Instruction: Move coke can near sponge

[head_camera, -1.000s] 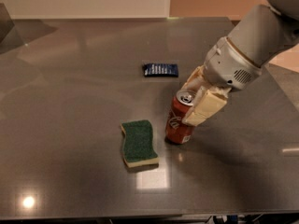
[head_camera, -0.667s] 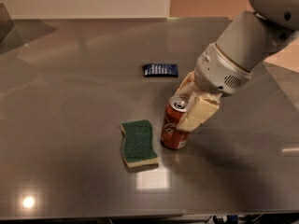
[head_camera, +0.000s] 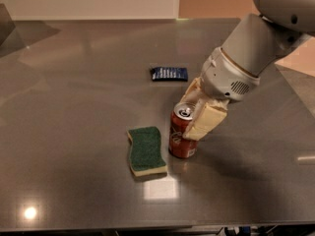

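Observation:
The red coke can (head_camera: 180,137) stands upright on the grey table (head_camera: 74,82), just right of the sponge (head_camera: 145,150). The sponge lies flat with its dark green top up and a pale yellow base. A narrow gap separates can and sponge. My gripper (head_camera: 196,111) reaches down from the upper right, and its cream fingers (head_camera: 209,122) are opening around the upper part of the can. The far finger is mostly hidden behind the can.
A flat dark blue packet (head_camera: 169,73) lies farther back on the table, beyond the can. The table's front edge runs along the bottom of the view. My arm (head_camera: 256,48) fills the upper right.
The gripper has carried the coke can leftward and slightly toward the front, closer to the sponge. The sponge and the blue packet have not moved.

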Robot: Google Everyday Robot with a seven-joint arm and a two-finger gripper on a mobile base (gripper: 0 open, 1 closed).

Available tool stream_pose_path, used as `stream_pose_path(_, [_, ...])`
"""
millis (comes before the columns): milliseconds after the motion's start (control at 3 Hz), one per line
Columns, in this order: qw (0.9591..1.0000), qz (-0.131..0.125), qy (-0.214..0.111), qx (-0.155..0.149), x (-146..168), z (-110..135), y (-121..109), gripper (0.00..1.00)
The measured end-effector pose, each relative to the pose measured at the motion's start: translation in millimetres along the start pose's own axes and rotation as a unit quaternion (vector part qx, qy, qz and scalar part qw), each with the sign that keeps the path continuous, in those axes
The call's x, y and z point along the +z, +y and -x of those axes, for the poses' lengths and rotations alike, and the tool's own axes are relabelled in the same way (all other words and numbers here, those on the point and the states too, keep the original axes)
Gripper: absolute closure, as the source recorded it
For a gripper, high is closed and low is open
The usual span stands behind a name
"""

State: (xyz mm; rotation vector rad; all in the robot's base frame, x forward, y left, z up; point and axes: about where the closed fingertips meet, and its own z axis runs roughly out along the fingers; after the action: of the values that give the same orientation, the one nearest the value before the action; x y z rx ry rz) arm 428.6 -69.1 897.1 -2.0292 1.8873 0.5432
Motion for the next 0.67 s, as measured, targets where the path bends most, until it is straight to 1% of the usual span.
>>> stream_pose_path(333, [1.0000,-0.002,0.000,-0.001,0.1,1.5,-0.3,0.13])
stream_pose_path(667, [1.0000,-0.004,0.000,-0.002,0.3,3.0,-0.6,0.00])
